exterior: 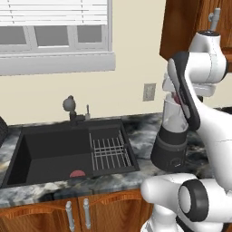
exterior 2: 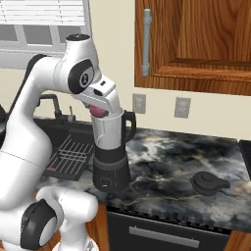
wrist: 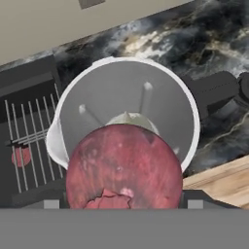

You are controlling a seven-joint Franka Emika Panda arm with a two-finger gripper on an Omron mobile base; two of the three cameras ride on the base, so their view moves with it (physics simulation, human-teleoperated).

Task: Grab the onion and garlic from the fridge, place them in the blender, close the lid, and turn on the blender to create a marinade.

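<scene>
The dark red onion sits between my gripper's fingertips, which are shut on it right over the open mouth of the blender. From the right base view the onion shows at the jar's rim under the hand. The clear jar stands on its black base on the counter, black handle facing right. A black domed lid lies on the counter to the right of the blender. The garlic is in the jar, and the fridge is out of view.
A black sink with a wire rack and a flat reddish disc lies left of the blender. A faucet stands behind it. Wooden wall cabinets hang above the marbled counter.
</scene>
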